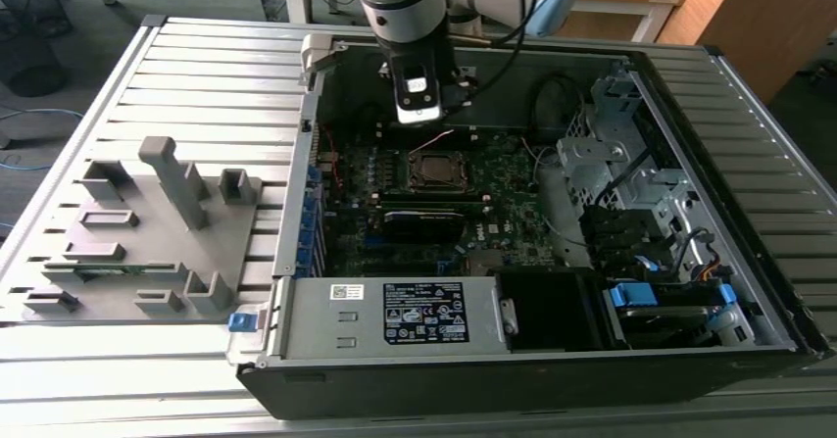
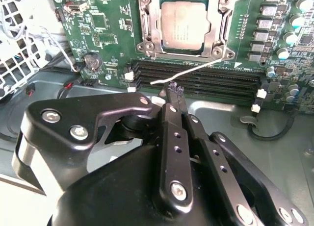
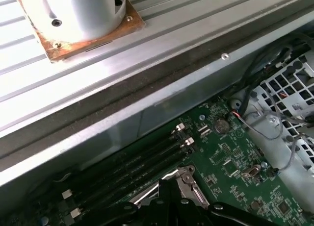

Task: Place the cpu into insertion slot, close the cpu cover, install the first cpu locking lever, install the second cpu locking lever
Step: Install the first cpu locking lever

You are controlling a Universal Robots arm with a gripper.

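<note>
The chip (image 2: 185, 25) sits in the socket (image 2: 143, 45) on the green board (image 2: 98, 35), with the cover (image 2: 219, 25) lying flat around it. A thin silver lever (image 2: 201, 68) slants out from one socket corner over the black memory slots (image 2: 216, 84). The claw (image 2: 172, 88) is narrow, its tips shut just beside the lever near its free end.
</note>
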